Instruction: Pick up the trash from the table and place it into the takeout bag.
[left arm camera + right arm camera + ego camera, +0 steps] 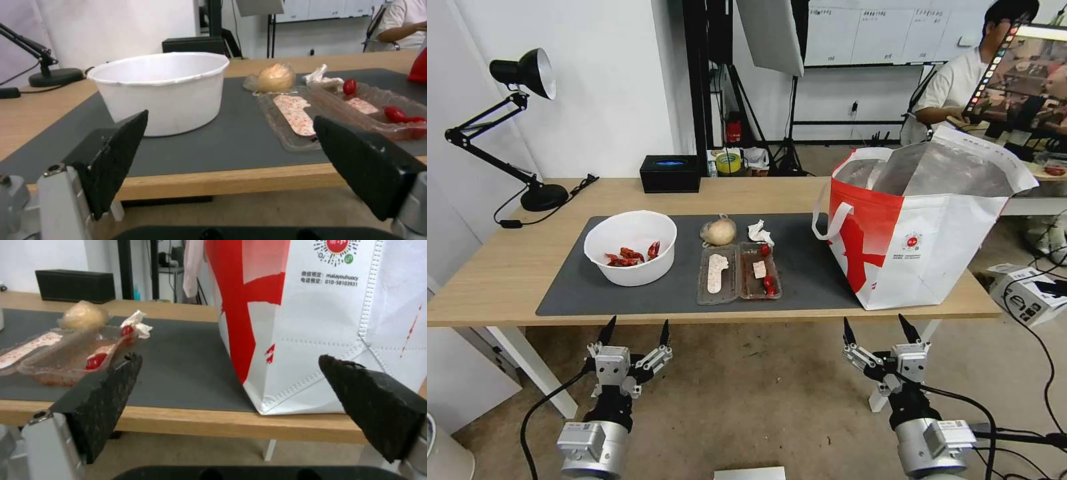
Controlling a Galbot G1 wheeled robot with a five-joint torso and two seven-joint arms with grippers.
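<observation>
Studio-type room w/ white walls, light stands at the back. Our table (487,280) runs across in front of us, grey mat (814,273) on top, lamp (527,73) at the far left corner, black box (670,173) at the far edge.

Progress: nothing bagged yet, as far as we can judge. All four trash items lie on the mat:
- bowl (630,247), left part of the mat, upright, red scraps inside.
- tray (738,273), mid-mat, just right of the bowl, lying open and flat. Its two halves sit side by side, each half's long axis running from our edge toward the far edge; hinge line between them runs the same way. Left half holds a pale strip, right half red bits and a small flat pale rectangle.
- bundle (718,231), just behind the tray's left half, roundish, no clear axis.
- tissue (759,233), just behind the right half, beside the bundle.

Bag (920,227) stands upright at the right end of the table, mouth open upward, foil lining showing, one loop handle hanging toward the tray.

So the whole job is left: four picks, four drops.

Left gripper (634,332) is level in front of the near table edge, above table-top height, roughly in line w/ the bowl, fingers spread wide, empty. Right gripper (881,328) is likewise in front of the edge, facing the bag's lower corner, fingers apart, holding nothing.
</observation>
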